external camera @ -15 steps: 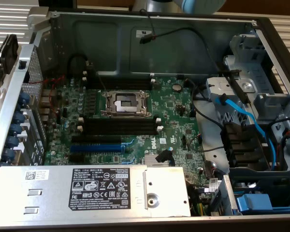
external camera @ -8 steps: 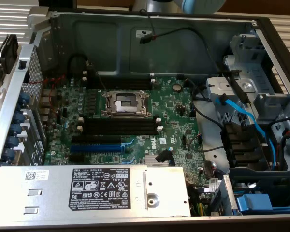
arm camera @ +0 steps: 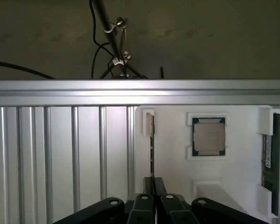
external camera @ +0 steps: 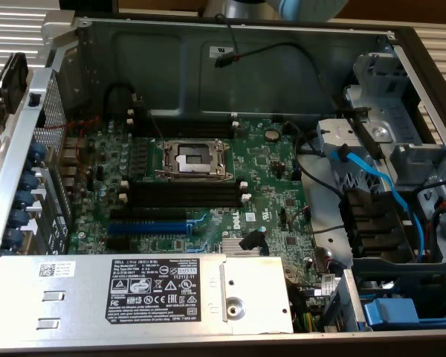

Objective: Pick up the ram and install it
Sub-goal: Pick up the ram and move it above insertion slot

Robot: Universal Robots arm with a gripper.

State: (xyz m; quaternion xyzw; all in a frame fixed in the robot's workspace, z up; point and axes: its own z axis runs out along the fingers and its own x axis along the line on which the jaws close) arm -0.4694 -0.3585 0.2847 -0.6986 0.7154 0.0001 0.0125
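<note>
Gripper (arm camera: 154, 186) is pinched nearly shut on the ram (arm camera: 151, 140), which stands edge-on in its white holder (arm camera: 172, 154). Memory slots (external camera: 182, 195) on the motherboard look empty, so it's grabbed but not lifted out or installed yet.

open computer case (external camera: 208, 44): motherboard (external camera: 271, 186) with cpu socket (external camera: 192, 158) at centre, black memory slots (external camera: 182, 195) just nearer, power supply (external camera: 74, 294) nearest.

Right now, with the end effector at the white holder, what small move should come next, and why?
Probably a slow, straight lift. The end effector looks closed on the edge-on ram, which stands seated in its white holder, while the motherboard's black memory slots look empty.
</note>
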